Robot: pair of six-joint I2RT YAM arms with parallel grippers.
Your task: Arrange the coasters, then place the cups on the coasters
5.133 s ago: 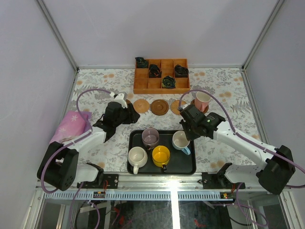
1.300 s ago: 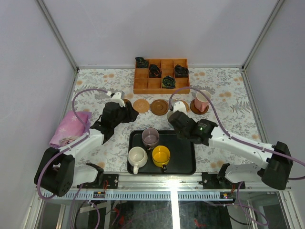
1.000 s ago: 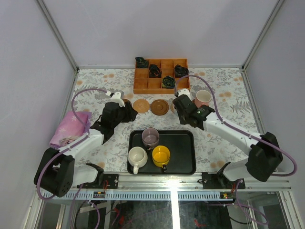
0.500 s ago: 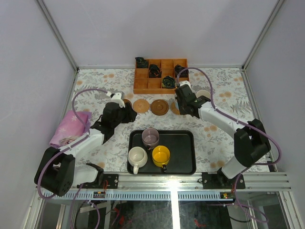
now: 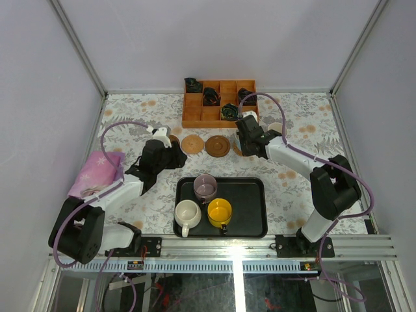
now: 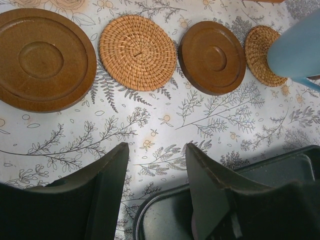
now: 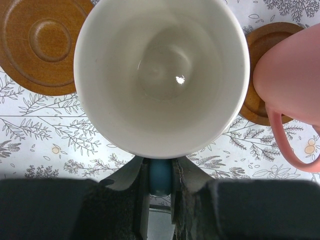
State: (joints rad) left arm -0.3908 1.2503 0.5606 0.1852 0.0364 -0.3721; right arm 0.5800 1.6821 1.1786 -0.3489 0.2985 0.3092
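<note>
Overhead and wrist views of a two-armed robot at a floral table (image 5: 130,107). The right claw (image 7: 161,170) is clenched on the handle (image 7: 160,181) of the light blue cup (image 7: 161,75). It grips from the near side, so the mug sits level with its white inside facing straight up. Directly ahead of this claw, the cup covers part of a woven tan coaster (image 6: 260,55). Whether its base touches the coaster or hangs just above cannot be told.

Just to the claw's right stands the pink cup (image 7: 295,70), seated on a dark coaster (image 7: 254,102). To the claw's left lies a bare dark coaster (image 7: 42,40). Gripping by the handle probably keeps the fingers away from the pink neighbour.

The left claw (image 6: 156,150) is released and grasps nothing, its jaws apart above the table. A corner of the black tray (image 5: 253,224) lies beneath it to the right, and the row of coasters runs ahead of it. The tray holds the purple cup (image 5: 205,187), cream cup (image 5: 187,213) and yellow cup (image 5: 220,212), none yet on a coaster. This claw looks parked near them for the next pick
</note>
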